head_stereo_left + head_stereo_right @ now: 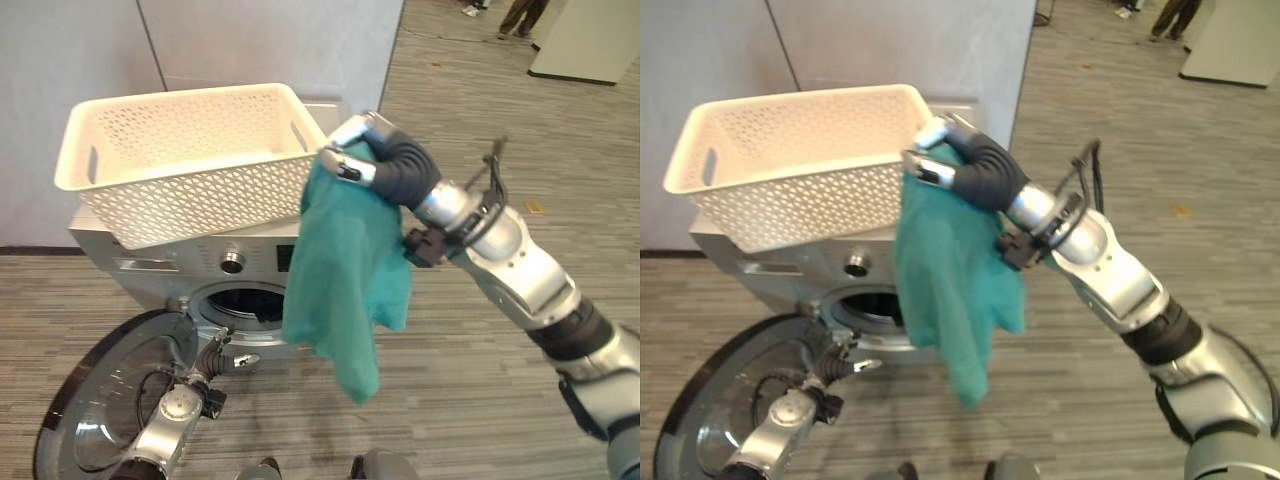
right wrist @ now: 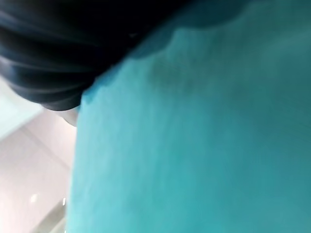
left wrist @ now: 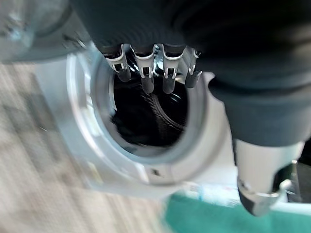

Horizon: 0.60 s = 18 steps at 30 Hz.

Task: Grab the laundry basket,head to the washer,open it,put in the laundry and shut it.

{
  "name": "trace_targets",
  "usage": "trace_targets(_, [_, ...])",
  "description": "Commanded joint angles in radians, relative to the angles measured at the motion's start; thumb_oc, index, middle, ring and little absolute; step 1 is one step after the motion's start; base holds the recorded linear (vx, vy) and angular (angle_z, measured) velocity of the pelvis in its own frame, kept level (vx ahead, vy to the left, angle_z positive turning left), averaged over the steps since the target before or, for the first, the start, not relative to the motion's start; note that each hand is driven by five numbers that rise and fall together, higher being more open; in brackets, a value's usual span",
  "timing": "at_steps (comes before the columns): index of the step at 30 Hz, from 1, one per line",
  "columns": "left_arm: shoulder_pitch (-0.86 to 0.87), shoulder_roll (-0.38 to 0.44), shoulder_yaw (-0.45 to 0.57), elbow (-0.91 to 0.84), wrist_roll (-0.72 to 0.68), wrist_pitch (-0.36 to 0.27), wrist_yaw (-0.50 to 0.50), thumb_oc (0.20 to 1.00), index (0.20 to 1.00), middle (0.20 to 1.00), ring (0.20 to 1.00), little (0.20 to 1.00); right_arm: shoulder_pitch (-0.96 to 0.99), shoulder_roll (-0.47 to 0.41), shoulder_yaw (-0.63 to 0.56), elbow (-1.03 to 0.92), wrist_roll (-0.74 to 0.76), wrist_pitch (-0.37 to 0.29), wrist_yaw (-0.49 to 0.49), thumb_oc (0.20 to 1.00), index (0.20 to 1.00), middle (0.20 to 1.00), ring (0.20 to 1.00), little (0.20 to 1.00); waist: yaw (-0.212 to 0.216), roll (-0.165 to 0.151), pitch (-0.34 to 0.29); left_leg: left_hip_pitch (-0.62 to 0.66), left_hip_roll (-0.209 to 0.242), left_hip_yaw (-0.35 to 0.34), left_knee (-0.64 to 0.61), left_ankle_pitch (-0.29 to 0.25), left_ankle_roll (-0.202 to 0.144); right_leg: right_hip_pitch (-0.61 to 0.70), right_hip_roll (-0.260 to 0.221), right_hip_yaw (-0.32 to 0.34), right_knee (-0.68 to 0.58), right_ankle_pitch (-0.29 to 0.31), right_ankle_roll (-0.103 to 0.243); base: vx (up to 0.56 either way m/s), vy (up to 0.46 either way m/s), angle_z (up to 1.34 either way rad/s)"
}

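- One teal-green cloth garment (image 1: 345, 280) hangs from my right hand (image 1: 385, 160), whose fingers (image 1: 345, 168) are curled round its top edge, just beside the near right corner of the basket.
- The garment drapes down in front of the washer's right side, its lower end hanging free above the wood-look plank floor (image 1: 470, 380).
- The cream perforated plastic laundry basket (image 1: 185, 155) sits on top of the silver front-loading washing machine (image 1: 240, 265), tilted, with its near edge overhanging the front.
- The washer's round glass door with a dark rim (image 1: 110, 400) stands swung wide open to the left, and the dark drum opening (image 1: 245, 303) is exposed.
- My left hand (image 3: 150, 68) is low, close before the drum opening; my wrist view shows its fingers (image 3: 146, 80) straight and a little apart, holding nothing.
- A person's legs (image 1: 520, 15) stand far off at the back of the room, beside a pale cabinet (image 1: 585, 40).
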Motion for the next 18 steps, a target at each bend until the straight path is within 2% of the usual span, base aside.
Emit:
trace_targets(1, [-0.014,0.029,0.011,-0.193,-0.014,-0.077,-0.012,1.0,1.0,1.0,1.0,1.0,-0.055,0.01,-0.038,-0.007,0.052,-0.034,-0.014,0.2,0.2,0.2,0.2,0.2,0.052,0.033,-0.053,-0.082,-0.099,-0.067,-0.034,-0.03,0.04,0.015,-0.011,-0.008,-0.056,0.055,-0.008,-0.07,-0.137,-0.15])
trace_targets(3, [0.047,0.11,0.096,-0.452,-0.04,-0.075,-0.065,1.0,1.0,1.0,1.0,1.0,-0.049,-0.04,-0.026,0.007,0.031,-0.009,0.001,0.2,0.2,0.2,0.2,0.2,0.07,0.041,-0.046,-0.109,-0.083,-0.08,-0.024,-0.009,0.015,0.043,0.005,-0.033,-0.136,0.06,-0.018,-0.06,-0.148,-0.12])
trace_targets(7, [0.1,0.151,0.151,-0.599,-0.077,-0.063,-0.122,1.0,1.0,1.0,1.0,1.0,-0.001,-0.07,-0.037,-0.008,0.027,0.007,0.03,0.2,0.2,0.2,0.2,0.2,0.081,0.046,-0.034,-0.126,-0.074,-0.097,-0.013,0.007,-0.005,0.069,0.014,-0.06,-0.178,0.066,-0.026,-0.02,-0.082,0.1])
trace_targets(11, [0.139,0.168,0.19,-0.687,-0.124,-0.053,-0.153,1.0,1.0,1.0,1.0,1.0,0.088,-0.106,-0.06,-0.051,0.047,0.018,0.068,0.2,0.2,0.2,0.2,0.2,0.091,0.049,-0.028,-0.139,-0.073,-0.118,-0.005,0.018,-0.015,0.092,0.022,-0.094,-0.199,0.061,-0.037,0.02,-0.042,0.39])
trace_targets(13, [0.148,0.155,0.209,-0.715,-0.125,-0.058,-0.137,1.0,1.0,1.0,1.0,1.0,0.138,-0.128,-0.076,-0.082,0.057,0.021,0.081,0.2,0.2,0.2,0.2,0.2,0.095,0.042,-0.025,-0.152,-0.074,-0.126,0.005,0.023,-0.02,0.097,0.024,-0.104,-0.204,0.059,-0.043,0.02,-0.036,0.43])
trace_targets(18, [0.144,0.145,0.206,-0.791,-0.141,-0.051,-0.154,1.0,1.0,1.0,1.0,1.0,0.252,-0.178,-0.147,-0.148,0.082,0.024,0.107,0.2,0.2,0.2,0.2,0.2,0.094,0.04,-0.004,-0.206,-0.072,-0.161,0.072,0.014,-0.021,0.083,0.038,-0.11,-0.188,0.041,-0.069,-0.01,-0.032,0.31])
